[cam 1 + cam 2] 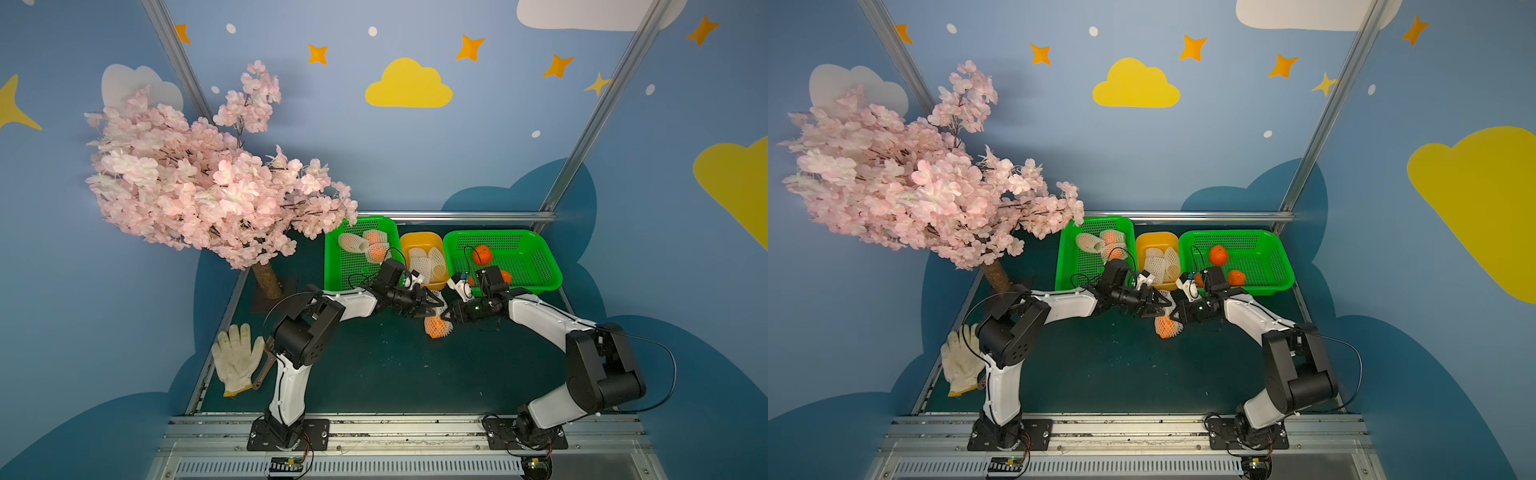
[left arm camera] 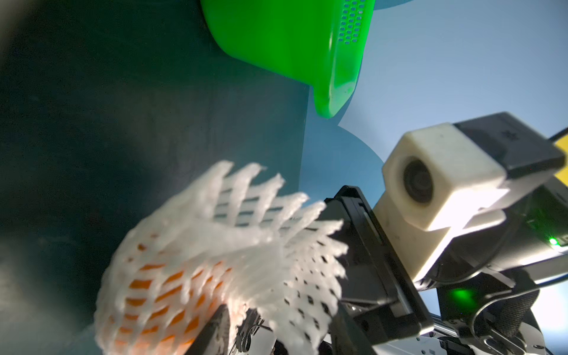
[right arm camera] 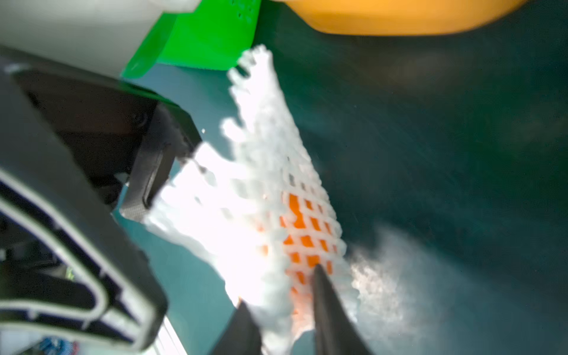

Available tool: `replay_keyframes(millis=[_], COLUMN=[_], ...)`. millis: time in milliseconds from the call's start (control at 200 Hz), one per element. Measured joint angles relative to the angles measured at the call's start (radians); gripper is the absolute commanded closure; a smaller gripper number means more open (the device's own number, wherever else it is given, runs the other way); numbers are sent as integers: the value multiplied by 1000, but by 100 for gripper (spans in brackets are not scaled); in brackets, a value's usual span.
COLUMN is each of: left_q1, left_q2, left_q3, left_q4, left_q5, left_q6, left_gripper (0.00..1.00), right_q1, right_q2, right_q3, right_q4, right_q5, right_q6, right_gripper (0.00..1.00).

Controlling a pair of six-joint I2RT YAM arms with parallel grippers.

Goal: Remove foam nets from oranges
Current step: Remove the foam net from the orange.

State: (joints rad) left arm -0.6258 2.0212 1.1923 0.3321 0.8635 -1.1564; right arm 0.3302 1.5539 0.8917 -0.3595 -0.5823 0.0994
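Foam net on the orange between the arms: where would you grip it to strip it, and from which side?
Pinch the foam net at its loose flared end, the empty part past the orange, coming from the yellow tub side. The fruit fills only the near end, so the far one should flatten and slide off.

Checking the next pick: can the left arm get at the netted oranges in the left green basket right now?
Probably yes: the left green basket lies open-topped just beyond the left gripper, nothing covers its netted oranges, and the fingers look open.
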Motion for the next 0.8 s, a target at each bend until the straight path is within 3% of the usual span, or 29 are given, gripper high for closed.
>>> replay_keyframes(millis=[200,506,796], left_q1=[3,44,56], left_q2=[-6,-131,-175], left_q3=[-24,-95,-127], left_q4=[56,129,44], left_q5=[-2,1,-32], left_q6=[-19,-28,83], left_gripper=[43,40,40], right_q1=[0,-6,-56], right_q2=[9,-45,-105], right_q3=[5,2,-3], right_q4=[5,8,28], right_q5=[-27,-76,-144], right_q6=[23,108,198], right_gripper=[100,100,100])
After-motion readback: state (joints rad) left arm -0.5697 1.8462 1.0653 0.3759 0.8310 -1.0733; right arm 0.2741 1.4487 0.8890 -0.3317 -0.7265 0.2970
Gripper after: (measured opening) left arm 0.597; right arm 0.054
